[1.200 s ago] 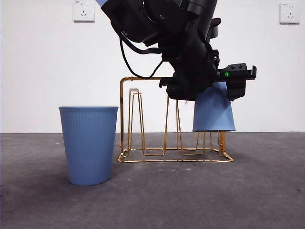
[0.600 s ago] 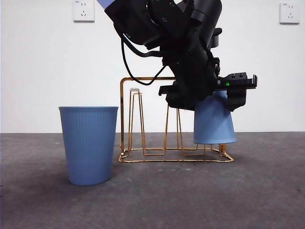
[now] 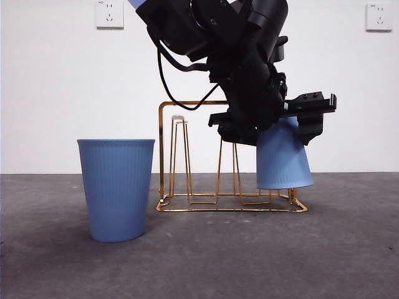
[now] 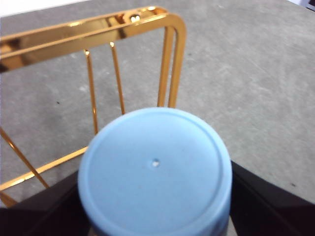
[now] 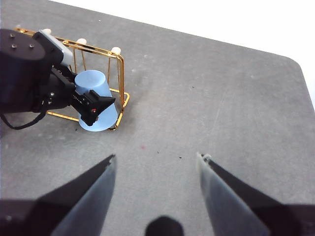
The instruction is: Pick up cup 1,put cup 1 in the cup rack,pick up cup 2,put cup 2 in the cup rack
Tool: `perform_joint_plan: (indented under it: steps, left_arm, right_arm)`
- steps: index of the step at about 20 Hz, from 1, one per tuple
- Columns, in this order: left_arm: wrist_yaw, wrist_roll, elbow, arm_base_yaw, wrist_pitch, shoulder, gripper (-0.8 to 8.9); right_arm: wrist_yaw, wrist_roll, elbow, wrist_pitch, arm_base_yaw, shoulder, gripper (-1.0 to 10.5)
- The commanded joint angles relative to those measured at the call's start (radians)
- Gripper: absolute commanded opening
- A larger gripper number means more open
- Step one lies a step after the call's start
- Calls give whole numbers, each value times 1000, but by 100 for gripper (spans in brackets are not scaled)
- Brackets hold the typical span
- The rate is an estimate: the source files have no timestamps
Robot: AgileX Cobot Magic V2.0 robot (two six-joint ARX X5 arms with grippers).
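Observation:
My left gripper (image 3: 275, 122) is shut on a blue cup (image 3: 283, 157), held mouth down and slightly tilted over the right end of the gold wire cup rack (image 3: 161, 149). In the left wrist view the cup's round base (image 4: 155, 164) fills the space between my black jaws, with the rack's arch handle (image 4: 170, 59) just beyond. A second blue ribbed cup (image 3: 116, 187) stands upright on the table left of the rack. My right gripper (image 5: 155, 169) is open and empty, high above the table, apart from the rack (image 5: 121, 69) and the held cup (image 5: 96, 96).
The table (image 3: 249, 261) is dark grey. A white wall with two sockets (image 3: 109, 14) stands behind. The left arm's black body (image 5: 24, 73) hangs over the rack's middle.
My left gripper has lowered the inverted cup over the rack's right end and shifted it slightly right. The rack has nudged a little to the right. The upright cup has not moved.

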Motion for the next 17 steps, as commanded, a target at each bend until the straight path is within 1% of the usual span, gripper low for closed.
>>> perform_joint_plan:
  steps: [1, 6, 8, 9, 10, 11, 14, 16, 17]
  left_arm:
    - [78, -75, -31, -10, -91, 45, 382]
    - [78, -80, -31, -9, -135, 44, 382]
    - [79, -101, -31, -7, -150, 43, 384]
    - [82, -102, -31, -5, -157, 43, 403]
    - [81, -103, -31, -4, -161, 43, 454]
    - [82, -104, -31, -2, -162, 43, 478]
    - [82, -105, -30, 0, -161, 43, 478]
    - [85, -121, -30, 0, -172, 42, 477]
    - [105, -127, -28, 0, -192, 42, 477]
  right_arm:
    - [0, -8, -6, 6, 0, -2, 283]
    - [0, -11, -6, 5, 0, -2, 283]
    - [0, -15, -6, 5, 0, -2, 282]
    - [0, -15, -6, 3, 0, -2, 281]
    - [0, -15, -6, 3, 0, -2, 281]
    - [0, -18, -6, 3, 0, -2, 281]
    - [0, -19, -6, 3, 0, -2, 280]
    - [0, -26, -6, 0, 0, -2, 280]
    - [0, -27, -6, -1, 0, -2, 280]
